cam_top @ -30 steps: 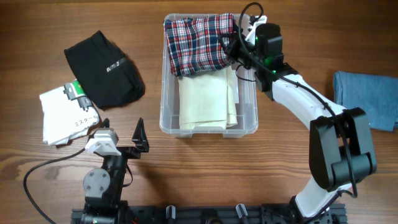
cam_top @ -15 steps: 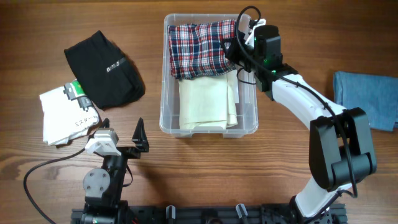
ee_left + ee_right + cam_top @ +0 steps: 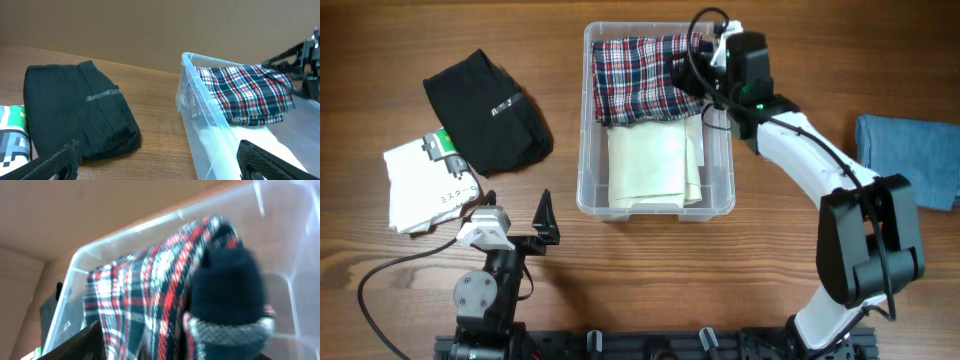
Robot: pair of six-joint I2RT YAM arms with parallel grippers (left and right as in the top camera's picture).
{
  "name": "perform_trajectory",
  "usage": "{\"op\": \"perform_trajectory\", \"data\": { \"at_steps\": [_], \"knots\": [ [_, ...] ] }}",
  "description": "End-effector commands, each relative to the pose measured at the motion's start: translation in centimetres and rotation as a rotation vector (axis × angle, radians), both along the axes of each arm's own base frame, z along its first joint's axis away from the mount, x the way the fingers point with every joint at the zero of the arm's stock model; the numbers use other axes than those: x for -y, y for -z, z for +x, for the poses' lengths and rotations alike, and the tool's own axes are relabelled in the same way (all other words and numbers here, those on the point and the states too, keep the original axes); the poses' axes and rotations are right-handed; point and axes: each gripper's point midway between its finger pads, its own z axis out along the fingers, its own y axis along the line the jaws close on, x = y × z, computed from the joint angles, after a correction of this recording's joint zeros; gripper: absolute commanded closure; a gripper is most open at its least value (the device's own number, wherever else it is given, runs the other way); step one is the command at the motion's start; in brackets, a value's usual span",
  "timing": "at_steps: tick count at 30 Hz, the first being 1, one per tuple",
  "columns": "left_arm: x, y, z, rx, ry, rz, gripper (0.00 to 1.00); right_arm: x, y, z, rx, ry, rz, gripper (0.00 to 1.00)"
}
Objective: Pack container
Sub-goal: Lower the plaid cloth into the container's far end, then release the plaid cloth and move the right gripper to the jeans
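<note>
While we are looking down on the container [image 3: 584, 150]: it is sitting mid-surface [image 3: 720, 280], its long axis running straight away from us, near to far.
Right hand [image 3: 688, 72]: it is hanging over the container's far right corner. As best we are reading the blurred wrist view, it is letting go of the right edge of the plaid cloth [image 3: 638, 78].
Plaid cloth: it is lying across the far end, inside the walls, its length running side to side, crosswise to the container.
Cream cloth [image 3: 655, 165]: it is lying flat underneath, filling the near part of the base.
Left hand [image 3: 517, 200]: it is parked near the front edge, fingers spread wide, holding nothing.
Key relation: the cloth is stretching leftward from the right hand, so we are judging that the release wants a straight drop right there. The right arm is far nearer.
Waiting outside: we are seeing a black garment [image 3: 485, 110] and a white packet [image 3: 425, 185] at left and a blue cloth [image 3: 910, 160] at right, all apart from the container.
</note>
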Motion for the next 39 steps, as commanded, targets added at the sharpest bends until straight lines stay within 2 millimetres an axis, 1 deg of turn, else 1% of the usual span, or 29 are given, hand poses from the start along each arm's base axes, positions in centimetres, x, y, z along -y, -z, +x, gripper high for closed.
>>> {"op": "perform_trajectory", "data": {
  "at_steps": [1,2,3,8,11,15,17,19,20,22,23,27,30,31,32,33,34,38,39],
  "knots": [
    [0.0,0.2,0.0,0.001,0.004,0.015,0.00,-0.6,-5.8,1.9,0.152,-0.045,-0.066,0.32],
    [0.0,0.2,0.0,0.001,0.004,0.015,0.00,-0.3,-7.2,2.3,0.161,-0.038,-0.100,0.30],
    [0.0,0.2,0.0,0.001,0.004,0.015,0.00,-0.1,-7.8,2.4,0.161,-0.034,-0.120,0.30],
    [0.0,0.2,0.0,0.001,0.004,0.015,0.00,0.6,-9.6,2.5,0.177,-0.047,-0.246,0.28],
    [0.0,0.2,0.0,0.001,0.004,0.015,0.00,0.6,-9.8,2.2,0.177,-0.065,-0.318,0.28],
    [0.0,0.2,0.0,0.001,0.004,0.015,0.00,-0.3,-9.4,1.5,0.187,-0.097,-0.420,0.29],
    [0.0,0.2,0.0,0.001,0.004,0.015,0.00,-1.1,-9.0,1.1,0.195,-0.111,-0.462,0.34],
    [0.0,0.2,0.0,0.001,0.004,0.015,0.00,-1.9,-8.8,0.9,0.206,-0.121,-0.492,0.43],
    [0.0,0.2,0.0,0.001,0.004,0.015,0.00,-2.4,-8.7,0.8,0.210,-0.126,-0.505,0.50],
    [0.0,0.2,0.0,0.001,0.004,0.015,0.00,-2.7,-8.3,0.9,0.209,-0.118,-0.521,0.57],
    [0.0,0.2,0.0,0.001,0.004,0.015,0.00,-2.7,-7.9,1.0,0.204,-0.112,-0.529,0.59],
    [0.0,0.2,0.0,0.001,0.004,0.015,0.00,-2.8,-5.2,1.6,0.149,-0.093,-0.529,0.72],
    [0.0,0.2,0.0,0.001,0.004,0.015,0.00,-3.2,-1.7,2.1,0.086,-0.105,-0.531,0.75],
    [0.0,0.2,0.0,0.001,0.004,0.015,0.00,-3.3,-0.8,2.2,0.072,-0.110,-0.532,0.75],
    [0.0,0.2,0.0,0.001,0.004,0.015,0.00,-3.5,0.6,2.3,0.050,-0.118,-0.534,0.75],
    [0.0,0.2,0.0,0.001,0.004,0.015,0.00,-3.7,1.6,2.3,0.035,-0.126,-0.532,0.75],
    [0.0,0.2,0.0,0.001,0.004,0.015,0.00,-4.0,3.2,2.4,0.013,-0.139,-0.528,0.74],
    [0.0,0.2,0.0,0.001,0.004,0.015,0.00,-4.2,8.1,2.7,-0.051,-0.156,-0.542,0.66],
    [0.0,0.2,0.0,0.001,0.004,0.015,0.00,-4.4,9.0,2.6,-0.066,-0.167,-0.541,0.62]
  ]
}}
